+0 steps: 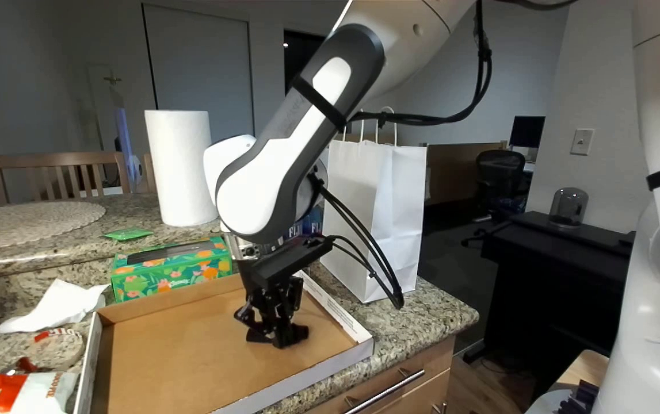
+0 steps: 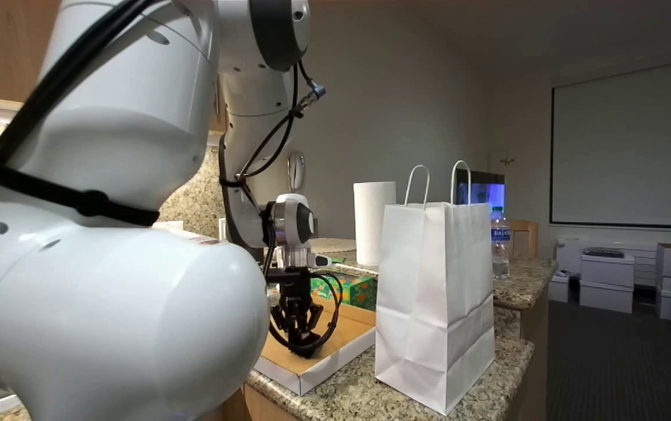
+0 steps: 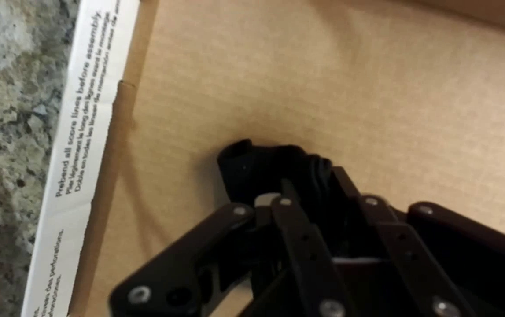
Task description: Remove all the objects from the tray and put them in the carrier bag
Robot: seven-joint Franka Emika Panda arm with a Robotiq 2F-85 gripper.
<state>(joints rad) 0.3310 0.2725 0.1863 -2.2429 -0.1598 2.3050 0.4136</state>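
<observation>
The fingers (image 3: 294, 220) are pinching a black, crumpled bundle (image 3: 270, 169) near its middle, its creases bunching between them and a rounded, folded end poking out to one side. It is looking like cloth, though its darkness is hiding the weave. I am judging it light, limp and unlikely to break or slip; a hold across the thick folds should be serving best, since a loose end could be drooping and snagging on the way over. Whether it is resting on the floor of the tray (image 1: 180, 345) or hanging barely above, I cannot tell. Farther out, just beside the tray, the white carrier bag (image 2: 411, 292) is standing upright on the counter (image 1: 427, 313), light enough, I am guessing, to be tipping at a bump.
</observation>
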